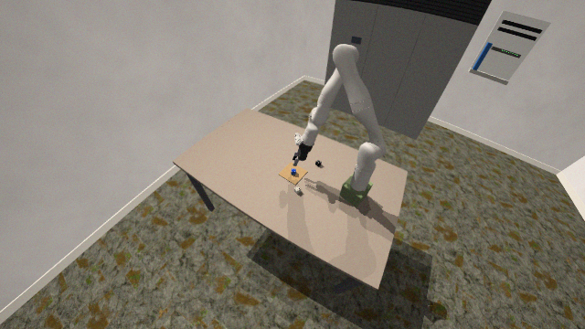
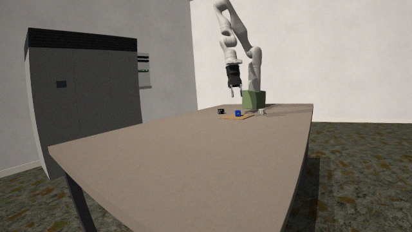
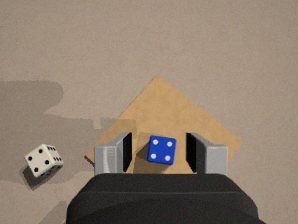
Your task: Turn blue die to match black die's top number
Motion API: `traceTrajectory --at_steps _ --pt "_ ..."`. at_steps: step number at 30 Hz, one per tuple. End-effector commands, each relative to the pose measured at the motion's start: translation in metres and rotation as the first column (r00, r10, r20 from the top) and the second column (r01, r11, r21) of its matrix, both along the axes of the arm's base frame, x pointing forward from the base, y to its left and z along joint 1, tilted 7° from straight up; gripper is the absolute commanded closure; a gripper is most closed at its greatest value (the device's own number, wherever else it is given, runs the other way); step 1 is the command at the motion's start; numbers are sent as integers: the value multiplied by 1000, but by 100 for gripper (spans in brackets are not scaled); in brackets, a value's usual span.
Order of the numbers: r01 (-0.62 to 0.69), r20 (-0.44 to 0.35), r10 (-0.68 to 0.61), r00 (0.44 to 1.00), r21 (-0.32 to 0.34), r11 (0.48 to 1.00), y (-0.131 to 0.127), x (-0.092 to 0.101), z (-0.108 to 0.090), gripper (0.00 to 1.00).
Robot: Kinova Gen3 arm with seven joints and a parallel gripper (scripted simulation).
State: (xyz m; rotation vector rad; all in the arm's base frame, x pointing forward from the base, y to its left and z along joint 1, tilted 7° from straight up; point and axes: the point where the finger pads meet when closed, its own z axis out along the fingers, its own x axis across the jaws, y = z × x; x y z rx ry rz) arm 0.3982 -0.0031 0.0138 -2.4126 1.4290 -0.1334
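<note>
The blue die sits on the tan mat, which lies flat on the table. Its top face shows several white pips in the wrist view. The black die lies on the table beside the mat, and its top face is too small to read. My gripper is open and empty. It points down and hangs well above the blue die, which shows between the fingers in the wrist view.
A white die lies on the table just off the mat. The arm's green base stands near the dice. A grey cabinet stands behind the table.
</note>
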Motion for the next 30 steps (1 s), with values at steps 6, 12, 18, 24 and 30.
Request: traceTrajectory --at_steps 6,12,18,24,30 --pt "-11 -29 10 1000 -40 999 0 12 5 13" --pt "-18 -81 13 997 -62 998 2 13 10 13" --pt "-24 -125 13 992 -89 996 2 16 12 13" --pt "-31 -161 13 987 -109 994 2 17 13 13" --pt "-37 -190 14 982 -122 992 4 18 15 13"
